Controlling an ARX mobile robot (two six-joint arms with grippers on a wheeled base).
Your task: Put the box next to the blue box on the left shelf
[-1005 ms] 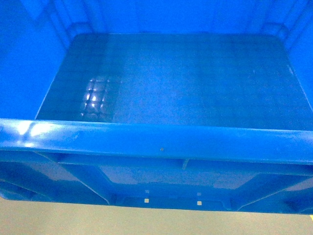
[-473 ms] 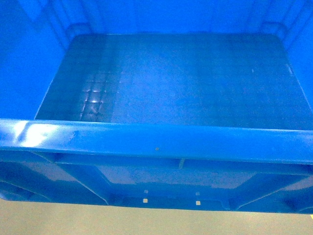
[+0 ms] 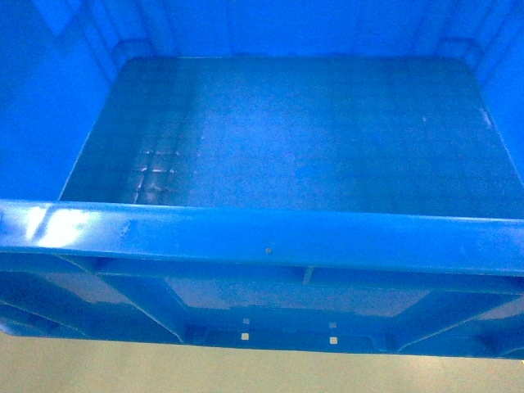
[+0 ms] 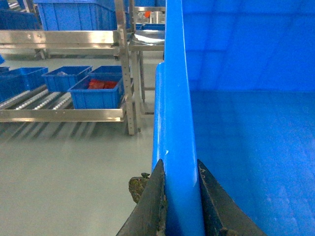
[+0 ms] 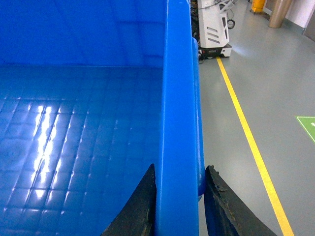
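box (image 3: 270, 139) fills the head view, near rim across the lower frame with a dark speck (image 3: 268, 249) at centre. left gripper (image 4: 181, 184) is clamped on its side wall at bottom centre of the left wrist frame; right gripper (image 5: 178, 189) likewise pinches the opposite wall. shelf (image 4: 64, 114) with small blue bins (image 4: 96, 91) sits upper left, yellow floor line (image 5: 248, 142) at right.

Warehouse: steel roller racks (image 4: 64, 115), yellow floor line (image 5: 246, 132).
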